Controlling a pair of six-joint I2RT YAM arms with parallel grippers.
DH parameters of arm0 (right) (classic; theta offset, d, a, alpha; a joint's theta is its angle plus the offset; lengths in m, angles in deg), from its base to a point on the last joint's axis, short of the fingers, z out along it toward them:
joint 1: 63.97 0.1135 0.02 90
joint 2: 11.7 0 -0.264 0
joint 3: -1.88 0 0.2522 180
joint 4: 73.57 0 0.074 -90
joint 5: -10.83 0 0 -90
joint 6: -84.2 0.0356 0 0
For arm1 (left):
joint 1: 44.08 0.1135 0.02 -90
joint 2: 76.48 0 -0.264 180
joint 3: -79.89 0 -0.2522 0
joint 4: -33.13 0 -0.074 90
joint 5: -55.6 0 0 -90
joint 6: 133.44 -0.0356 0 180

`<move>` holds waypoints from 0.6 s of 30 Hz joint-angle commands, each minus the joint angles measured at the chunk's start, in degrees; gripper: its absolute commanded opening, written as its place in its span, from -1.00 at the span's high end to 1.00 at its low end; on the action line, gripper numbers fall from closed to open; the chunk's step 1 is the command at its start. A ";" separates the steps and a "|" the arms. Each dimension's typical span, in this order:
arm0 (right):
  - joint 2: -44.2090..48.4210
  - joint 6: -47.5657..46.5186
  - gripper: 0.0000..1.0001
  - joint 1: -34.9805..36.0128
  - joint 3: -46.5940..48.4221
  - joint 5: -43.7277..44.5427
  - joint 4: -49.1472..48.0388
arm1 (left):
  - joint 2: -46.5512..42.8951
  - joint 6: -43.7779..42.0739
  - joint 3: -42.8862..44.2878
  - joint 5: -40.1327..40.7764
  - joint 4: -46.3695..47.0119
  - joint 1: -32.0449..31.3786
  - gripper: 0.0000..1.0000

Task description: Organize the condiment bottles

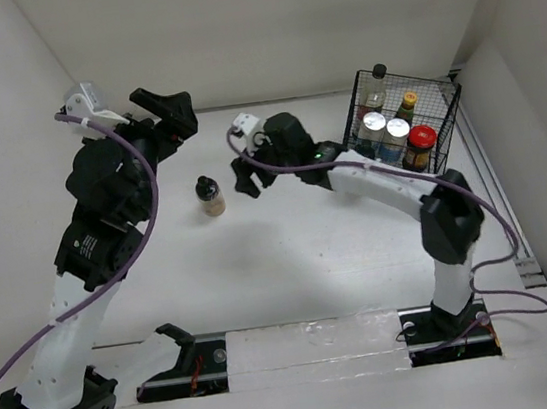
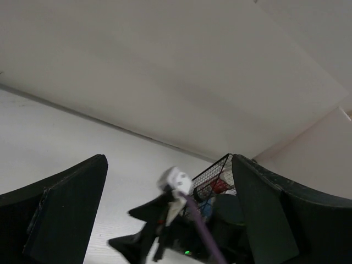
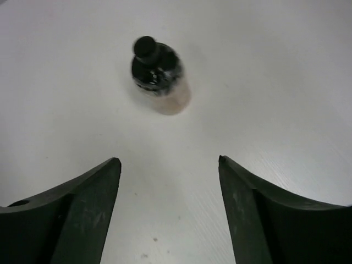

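One pale condiment bottle (image 1: 211, 196) with a dark cap stands alone on the white table; in the right wrist view this bottle (image 3: 160, 77) is upright, ahead of the fingers and slightly left. My right gripper (image 1: 247, 183) (image 3: 169, 162) is open just right of it, with only bare table between the fingers. The black wire rack (image 1: 448, 111) at the back right holds several bottles: two silver-lidded jars (image 1: 375, 122), a red-lidded jar (image 1: 422, 135) and a tall black-capped bottle (image 1: 378, 74). My left gripper (image 1: 179, 116) (image 2: 168, 158) is raised at the back left, open and empty.
White walls close in the table at the back and on both sides. The left wrist view looks across at the right arm's white wrist camera (image 2: 175, 180), its purple cable (image 2: 203, 231) and the rack (image 2: 215, 175). Both arm bases sit on the near rail (image 1: 312, 346).
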 commanded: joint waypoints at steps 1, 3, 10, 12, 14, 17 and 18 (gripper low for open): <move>-6.44 -4.60 -0.58 3.97 8.91 -7.37 -4.91 | 1.27 -0.69 1.57 -1.68 -0.24 0.14 -0.84; -12.22 -5.75 -0.76 5.39 14.35 -7.37 -6.05 | 1.27 -1.31 1.57 -3.00 0.46 0.14 -0.84; -25.00 -5.75 -0.82 6.45 28.61 -6.85 -4.65 | 1.27 -2.54 1.76 -4.86 -0.58 0.14 -0.84; -27.02 -5.75 -0.82 6.45 30.81 -6.23 -4.65 | 1.27 -1.93 0.97 -6.08 -0.59 0.14 -0.84; -30.18 -5.75 -0.73 6.45 34.06 -5.71 -4.12 | 1.27 -1.92 0.09 -6.78 -0.59 0.14 -0.84; -34.22 -5.75 -0.49 6.45 38.02 -5.70 -2.89 | 1.27 -1.92 -1.32 -7.40 -0.59 0.14 -0.84; -34.23 -5.75 -0.43 6.45 38.03 -5.18 -2.89 | 1.27 -1.92 -1.33 -7.40 -0.59 0.14 -0.84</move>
